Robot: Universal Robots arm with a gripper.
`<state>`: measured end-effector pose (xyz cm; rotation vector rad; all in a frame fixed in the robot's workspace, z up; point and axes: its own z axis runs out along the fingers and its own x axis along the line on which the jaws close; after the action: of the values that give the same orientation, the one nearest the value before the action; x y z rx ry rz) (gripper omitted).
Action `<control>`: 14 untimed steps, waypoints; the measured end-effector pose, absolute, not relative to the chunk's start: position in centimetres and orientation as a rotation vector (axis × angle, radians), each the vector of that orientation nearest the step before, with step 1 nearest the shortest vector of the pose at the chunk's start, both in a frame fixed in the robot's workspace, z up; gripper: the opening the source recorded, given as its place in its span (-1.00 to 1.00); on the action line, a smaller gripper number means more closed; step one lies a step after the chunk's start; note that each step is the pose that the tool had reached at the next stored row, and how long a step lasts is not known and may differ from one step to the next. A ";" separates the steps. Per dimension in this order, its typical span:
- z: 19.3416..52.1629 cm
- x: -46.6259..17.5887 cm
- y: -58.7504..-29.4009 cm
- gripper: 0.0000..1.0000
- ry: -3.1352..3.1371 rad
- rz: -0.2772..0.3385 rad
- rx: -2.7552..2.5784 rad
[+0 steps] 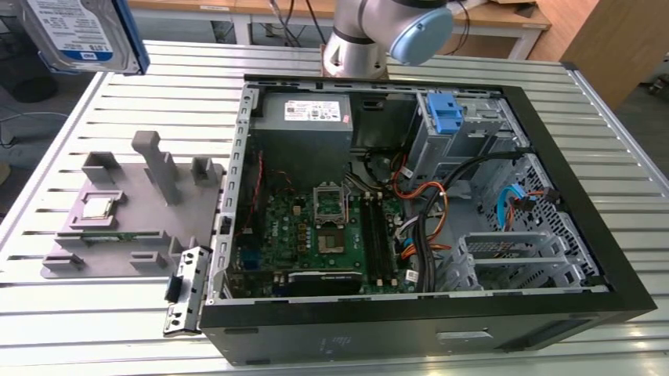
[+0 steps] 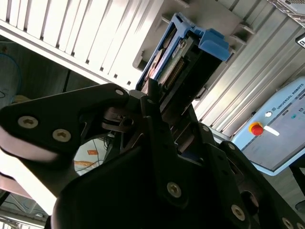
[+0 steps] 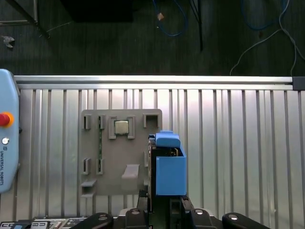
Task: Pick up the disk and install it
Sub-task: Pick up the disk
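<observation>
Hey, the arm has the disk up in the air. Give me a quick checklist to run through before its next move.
1. Grip: ok. The gripper has its fingers shut on the disk.
2. Disk lifted off the grey fixture: ok, it hangs above the table.
3. Blue carrier on the disk: ok.
4. Computer case open: ok, the inside is visible.
5. Drive bay free: cannot tell. A blue bracket stands at the bay.
6. Cables clear of the bay: cannot tell. They loop close beside it.
</observation>
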<state>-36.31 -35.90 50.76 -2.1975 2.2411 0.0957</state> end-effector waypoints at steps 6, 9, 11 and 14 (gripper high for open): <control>50.8 -34.4 -35.9 -0.30 2.241 0.096 -2.198; 50.7 -33.3 -35.9 -0.30 2.241 0.096 -2.197; 50.8 -32.6 -35.9 -0.30 2.241 0.096 -2.198; 50.7 -31.4 -35.9 -0.30 2.241 0.096 -2.197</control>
<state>-31.43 -35.91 50.75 -2.1974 2.2409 0.0957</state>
